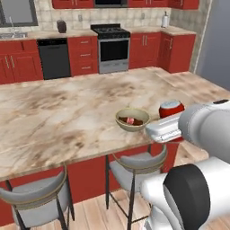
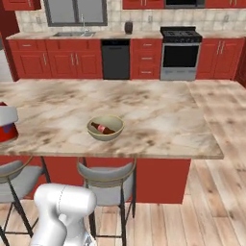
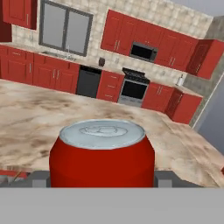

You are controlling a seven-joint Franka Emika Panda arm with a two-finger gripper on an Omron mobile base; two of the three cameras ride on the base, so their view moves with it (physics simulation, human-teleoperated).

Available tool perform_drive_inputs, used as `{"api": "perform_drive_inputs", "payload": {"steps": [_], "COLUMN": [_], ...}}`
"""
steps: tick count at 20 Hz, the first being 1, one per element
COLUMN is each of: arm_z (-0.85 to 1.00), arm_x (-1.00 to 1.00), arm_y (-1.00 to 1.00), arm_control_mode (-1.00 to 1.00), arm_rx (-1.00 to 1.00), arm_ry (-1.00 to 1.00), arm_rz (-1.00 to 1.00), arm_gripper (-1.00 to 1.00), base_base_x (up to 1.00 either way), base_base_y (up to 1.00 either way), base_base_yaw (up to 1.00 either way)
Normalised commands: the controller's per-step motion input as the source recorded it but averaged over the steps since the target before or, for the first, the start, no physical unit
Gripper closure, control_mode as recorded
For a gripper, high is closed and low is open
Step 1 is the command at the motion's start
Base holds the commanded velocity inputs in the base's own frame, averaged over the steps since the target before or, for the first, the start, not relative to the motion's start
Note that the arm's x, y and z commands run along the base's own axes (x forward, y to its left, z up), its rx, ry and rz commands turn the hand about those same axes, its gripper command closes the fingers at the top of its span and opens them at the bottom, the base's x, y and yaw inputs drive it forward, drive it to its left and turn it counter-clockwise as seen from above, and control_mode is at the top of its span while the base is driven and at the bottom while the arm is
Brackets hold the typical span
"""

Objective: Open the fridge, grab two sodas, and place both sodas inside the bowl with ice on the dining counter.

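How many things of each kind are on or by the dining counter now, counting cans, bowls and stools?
Soda cans: 1, in the gripper
Bowls: 1
Stools: 2
Total: 4

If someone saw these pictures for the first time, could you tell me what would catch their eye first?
A red soda can looms close in the hand view, upright between the fingers of the gripper, carried above the near edge of the dining counter. On that long marbled slab sits the olive bowl, already holding another soda lying on its side. Behind, red cabinets line the wall around a silver stove.
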Motion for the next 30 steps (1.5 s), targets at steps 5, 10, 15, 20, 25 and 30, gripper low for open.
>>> {"api": "perform_drive_inputs", "payload": {"steps": [5, 10, 15, 20, 25, 30], "arm_z": [0.00, 0.00, -0.10, -0.30, -0.21, -0.39], "arm_x": [0.00, 0.00, 0.40, 1.00, 1.00, 1.00], "arm_y": [0.00, 0.00, -0.22, -0.38, -0.10, -0.21], "arm_control_mode": [1.00, 1.00, -1.00, -1.00, -1.00, -1.00], "arm_rx": [0.00, 0.00, 0.00, -0.04, -0.25, -0.23], "arm_ry": [0.00, 0.00, 0.10, 0.45, 0.56, 0.48], "arm_rz": [0.00, 0.00, 0.03, 0.02, 0.00, 0.00], "arm_gripper": [1.00, 1.00, 1.00, 1.00, 1.00, 1.00], "base_base_x": [0.99, 0.93, 0.59, 0.00, 0.00, 0.00], "base_base_y": [-0.48, -0.54, -0.36, 0.00, 0.00, 0.00], "base_base_yaw": [0.30, 0.22, 0.08, 0.00, 0.00, 0.00]}}
